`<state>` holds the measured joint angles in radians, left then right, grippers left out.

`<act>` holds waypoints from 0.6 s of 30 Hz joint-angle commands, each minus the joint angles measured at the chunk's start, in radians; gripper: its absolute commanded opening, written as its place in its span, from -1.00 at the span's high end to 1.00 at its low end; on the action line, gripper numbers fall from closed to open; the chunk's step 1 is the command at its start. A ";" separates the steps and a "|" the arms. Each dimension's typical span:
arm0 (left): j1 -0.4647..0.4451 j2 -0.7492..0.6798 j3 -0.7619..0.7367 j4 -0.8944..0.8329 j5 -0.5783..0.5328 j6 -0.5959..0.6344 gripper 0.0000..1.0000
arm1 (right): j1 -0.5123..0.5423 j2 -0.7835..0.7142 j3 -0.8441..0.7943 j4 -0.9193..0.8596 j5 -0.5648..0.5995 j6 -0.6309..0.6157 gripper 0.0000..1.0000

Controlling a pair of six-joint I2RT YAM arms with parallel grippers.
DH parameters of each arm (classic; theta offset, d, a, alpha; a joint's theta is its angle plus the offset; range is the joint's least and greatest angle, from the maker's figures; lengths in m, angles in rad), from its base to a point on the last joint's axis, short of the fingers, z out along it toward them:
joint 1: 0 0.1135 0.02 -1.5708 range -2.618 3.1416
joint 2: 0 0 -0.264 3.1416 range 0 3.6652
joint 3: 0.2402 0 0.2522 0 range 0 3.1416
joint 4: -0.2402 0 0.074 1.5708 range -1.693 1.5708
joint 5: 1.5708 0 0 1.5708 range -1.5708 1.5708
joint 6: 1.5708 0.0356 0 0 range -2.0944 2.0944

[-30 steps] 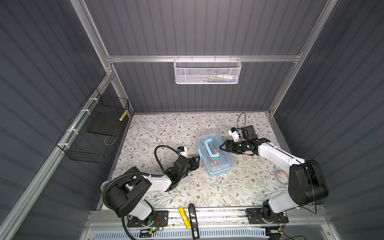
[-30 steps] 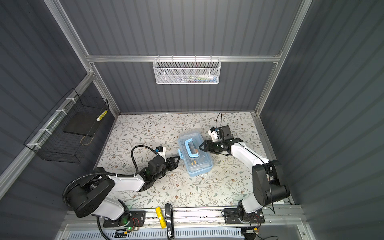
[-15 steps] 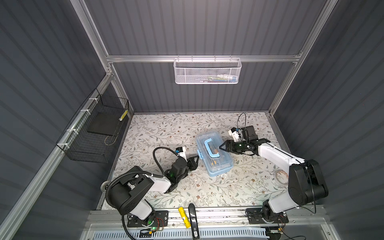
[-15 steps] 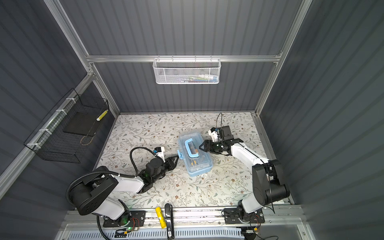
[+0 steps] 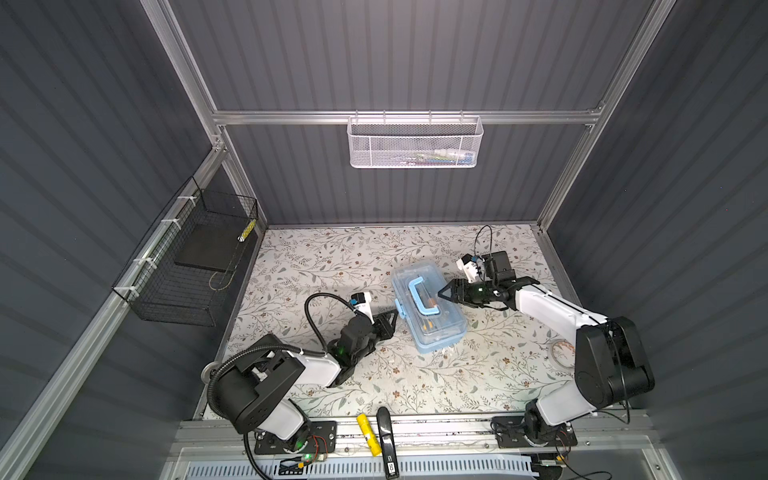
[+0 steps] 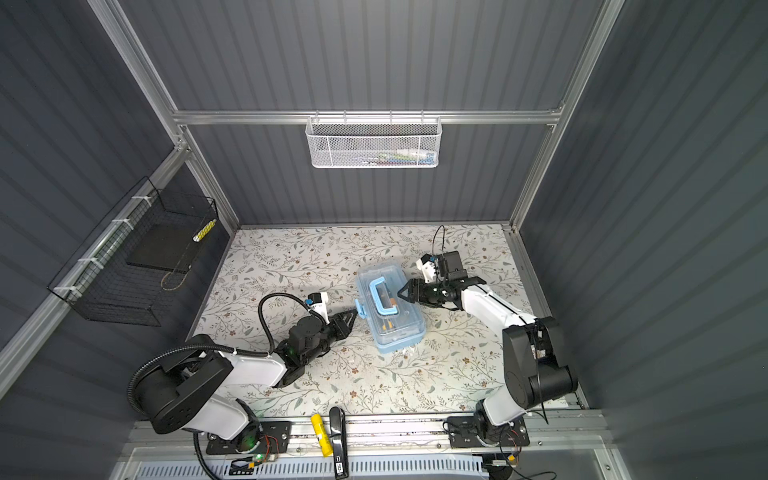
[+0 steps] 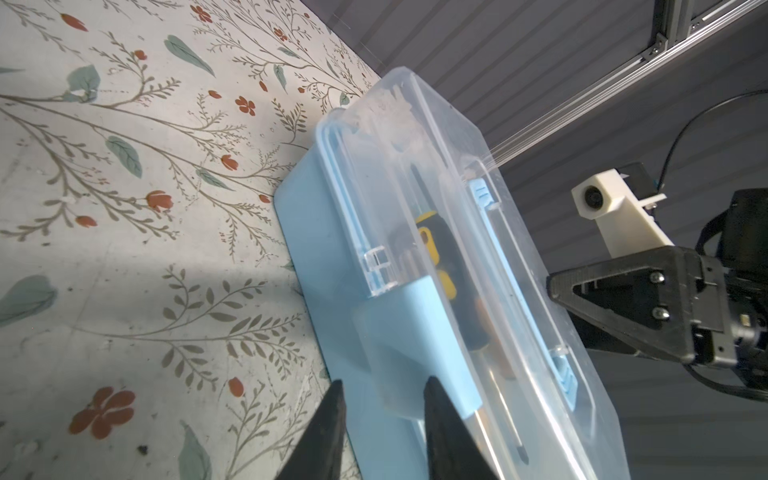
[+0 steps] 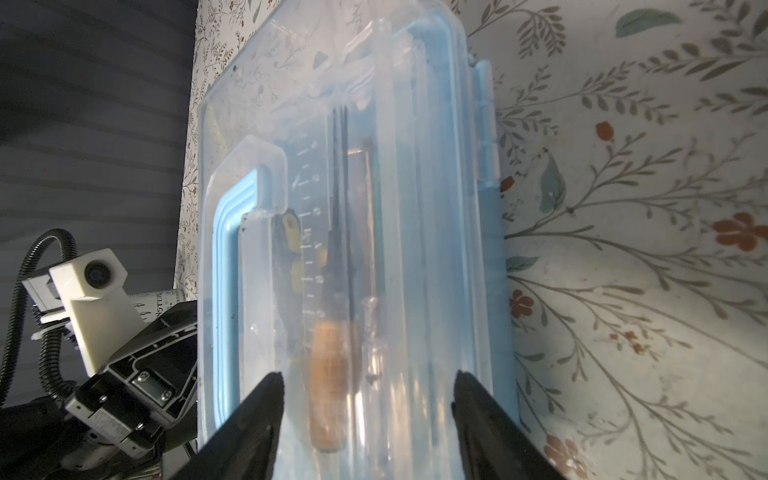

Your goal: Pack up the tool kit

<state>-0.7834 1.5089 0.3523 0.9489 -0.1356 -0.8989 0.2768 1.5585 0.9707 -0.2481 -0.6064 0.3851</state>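
While snapping clasp (image 7: 415,340) shut: push slow and straight, no slipping.
Left tool (image 7: 384,380): tips by clasp; pinching or not, cannot tell.
Right tool (image 8: 368,374): spread wide, holding nothing, by lid.
Case (image 5: 436,328): shut, mid table (image 5: 332,257).

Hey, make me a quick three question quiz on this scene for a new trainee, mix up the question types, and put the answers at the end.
1. True or false: the clear lid of the tool case is raised.
2. Pick one. The blue handle is: A, folded flat on the lid; B, standing upright; C, held in a gripper.
3. Short answer: which blue part of the case lies at the fingertips of the left gripper?

Key
1. False, the lid is down on the case.
2. A.
3. The latch on the case's side.
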 commanded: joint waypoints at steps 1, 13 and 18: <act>0.004 -0.013 0.012 0.016 0.024 0.011 0.37 | 0.016 0.044 0.000 -0.046 -0.018 -0.005 -0.30; -0.001 -0.010 0.018 0.055 0.053 0.023 0.54 | 0.016 0.047 -0.001 -0.049 -0.018 0.000 -0.30; -0.002 0.005 0.045 0.054 0.084 0.029 0.52 | 0.016 0.043 -0.003 -0.050 -0.019 -0.002 -0.30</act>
<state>-0.7837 1.5009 0.3664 0.9710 -0.0830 -0.8951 0.2764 1.5684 0.9783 -0.2420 -0.6075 0.3855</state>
